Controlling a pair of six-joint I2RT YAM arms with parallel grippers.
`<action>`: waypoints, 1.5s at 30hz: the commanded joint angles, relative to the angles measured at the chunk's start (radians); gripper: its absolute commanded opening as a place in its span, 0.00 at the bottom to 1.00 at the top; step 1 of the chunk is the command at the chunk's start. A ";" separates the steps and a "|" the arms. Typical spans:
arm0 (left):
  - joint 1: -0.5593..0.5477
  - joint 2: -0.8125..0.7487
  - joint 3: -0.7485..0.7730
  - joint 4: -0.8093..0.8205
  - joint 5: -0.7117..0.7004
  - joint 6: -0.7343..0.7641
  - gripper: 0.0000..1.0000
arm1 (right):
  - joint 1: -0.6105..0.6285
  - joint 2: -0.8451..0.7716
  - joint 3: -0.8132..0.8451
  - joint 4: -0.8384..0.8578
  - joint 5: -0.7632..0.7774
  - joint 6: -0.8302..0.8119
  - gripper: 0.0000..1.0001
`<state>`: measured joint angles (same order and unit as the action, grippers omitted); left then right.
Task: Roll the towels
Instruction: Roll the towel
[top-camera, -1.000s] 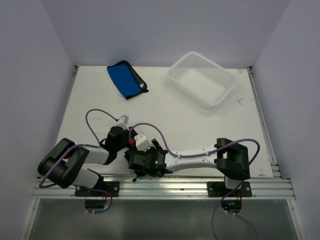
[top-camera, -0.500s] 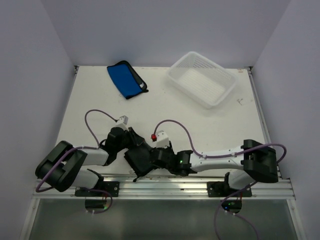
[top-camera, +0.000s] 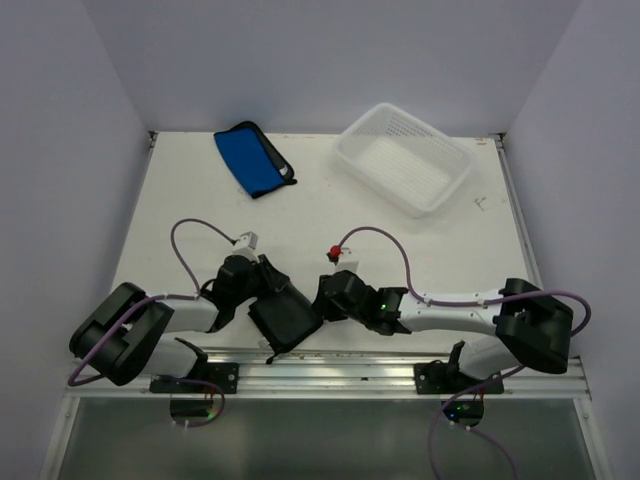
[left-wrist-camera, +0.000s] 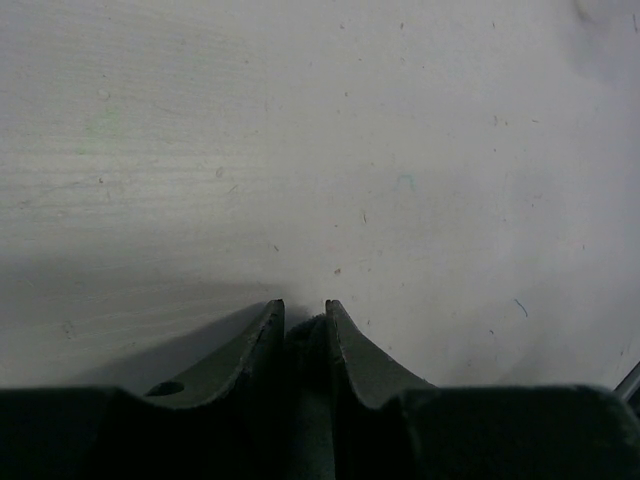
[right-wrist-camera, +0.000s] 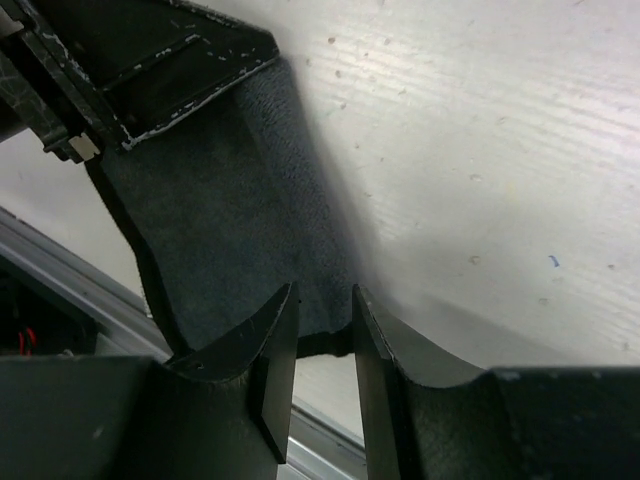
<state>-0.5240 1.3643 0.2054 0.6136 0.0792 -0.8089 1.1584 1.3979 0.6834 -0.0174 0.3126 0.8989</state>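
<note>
Right gripper (right-wrist-camera: 322, 300), low in the overhead view, has narrowed its jaws from wide beside the near edge of the dark towel (right-wrist-camera: 220, 220), and its arm has swung out to the right. Left gripper (left-wrist-camera: 303, 308) stays pinched narrow on the towel's far corner. Once both ends are held, rolling can probably begin. Only the left wrist view shows the cloth in the gap. Only overhead shows the blue towel (top-camera: 250, 160), unrolled at upper left, and the basket (top-camera: 388, 107) at upper right.

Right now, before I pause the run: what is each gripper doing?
Left gripper: jaws shut on the dark towel.
Right gripper: jaws closing empty beside the same towel's edge.
</note>
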 joint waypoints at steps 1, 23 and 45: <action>-0.013 0.004 0.005 -0.091 -0.045 0.022 0.28 | 0.000 0.042 -0.022 0.086 -0.079 0.069 0.32; -0.019 -0.045 0.107 -0.280 -0.076 0.039 0.28 | 0.194 0.196 0.185 -0.163 0.211 -0.184 0.00; -0.059 -0.165 0.131 -0.258 0.160 -0.127 0.30 | 0.443 0.515 0.547 -0.592 0.720 -0.163 0.00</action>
<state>-0.5587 1.2076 0.3561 0.2333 0.1623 -0.8597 1.5841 1.9038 1.1931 -0.5755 0.9413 0.7395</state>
